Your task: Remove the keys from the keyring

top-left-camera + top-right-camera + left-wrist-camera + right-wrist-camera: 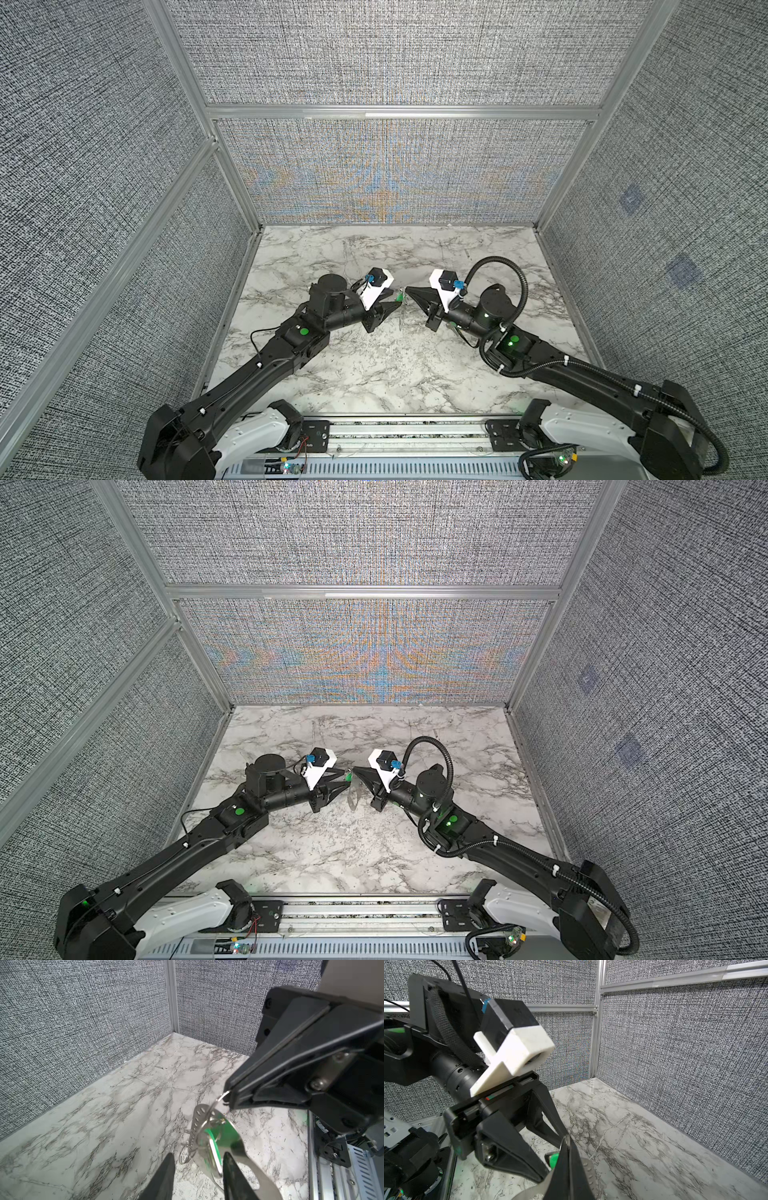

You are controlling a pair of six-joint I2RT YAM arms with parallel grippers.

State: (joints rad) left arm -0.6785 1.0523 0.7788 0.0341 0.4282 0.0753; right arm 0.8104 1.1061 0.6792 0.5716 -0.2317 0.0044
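Over the marble table the two arms meet tip to tip near its middle. The right gripper is pressed together on a thin wire ring, and from that ring the keyring, a pale metal loop with a row of holes, hangs down. The left gripper stands spread, its fingers either side of the green-tagged key in the hanging bunch; whether they touch it I cannot tell

Left fingers parted, right fingers pressed together, tips facing, nearly meeting.
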